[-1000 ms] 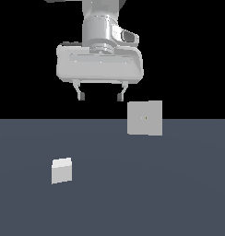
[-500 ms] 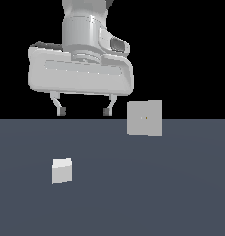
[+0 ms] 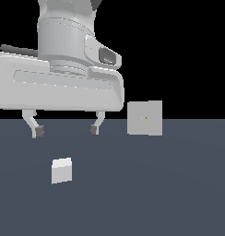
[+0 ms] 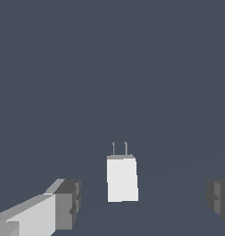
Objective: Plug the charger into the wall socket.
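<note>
The charger (image 3: 62, 170) is a small whitish block lying on the dark grey floor toward the exterior view's left. The wrist view shows the charger (image 4: 121, 179) with two thin prongs sticking out of one end. The wall socket (image 3: 145, 118) is a flat upright light-grey square panel with a tiny yellowish dot at its centre, toward the exterior view's right. My gripper (image 3: 66, 130) hangs open above the charger, apart from it, with nothing between its fingers. In the wrist view my gripper (image 4: 144, 205) has a dark fingertip (image 4: 68, 204) on either side of the charger.
The dark grey floor (image 3: 169, 193) stretches flat around both objects, with a black background behind it. No other objects show.
The arm has come much closer to the exterior camera and lower, toward that view's left, now hanging over the charger. The charger and wall socket have not moved.
</note>
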Robot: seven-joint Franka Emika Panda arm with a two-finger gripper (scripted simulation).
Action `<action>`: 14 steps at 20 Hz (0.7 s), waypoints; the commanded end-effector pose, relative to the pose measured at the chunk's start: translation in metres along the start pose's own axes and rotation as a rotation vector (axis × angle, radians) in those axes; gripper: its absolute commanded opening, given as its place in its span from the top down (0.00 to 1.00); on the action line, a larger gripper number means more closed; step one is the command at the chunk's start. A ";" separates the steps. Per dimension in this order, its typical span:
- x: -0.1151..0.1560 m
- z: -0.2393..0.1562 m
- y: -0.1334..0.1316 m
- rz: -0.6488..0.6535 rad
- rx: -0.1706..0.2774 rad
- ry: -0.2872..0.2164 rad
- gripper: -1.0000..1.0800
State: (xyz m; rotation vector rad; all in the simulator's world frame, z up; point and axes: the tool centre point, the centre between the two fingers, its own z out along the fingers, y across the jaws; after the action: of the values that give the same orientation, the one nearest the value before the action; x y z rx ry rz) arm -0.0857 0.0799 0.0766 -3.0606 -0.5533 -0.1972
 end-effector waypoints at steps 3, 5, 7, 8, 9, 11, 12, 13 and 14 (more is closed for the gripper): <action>-0.007 0.008 -0.007 -0.032 0.003 0.013 0.04; -0.009 0.011 -0.009 -0.040 0.004 0.016 0.04; -0.010 0.012 -0.010 -0.044 0.004 0.018 0.04; -0.011 0.013 -0.011 -0.046 0.005 0.019 0.04; -0.011 0.013 -0.010 -0.046 0.005 0.019 0.04; -0.011 0.013 -0.010 -0.044 0.005 0.017 0.04; -0.011 0.013 -0.010 -0.044 0.005 0.017 0.04; -0.011 0.015 -0.010 -0.044 0.005 0.017 0.04; -0.011 0.017 -0.010 -0.044 0.005 0.017 0.04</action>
State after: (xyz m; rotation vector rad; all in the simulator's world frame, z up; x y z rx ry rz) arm -0.0974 0.0864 0.0610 -3.0413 -0.6190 -0.2235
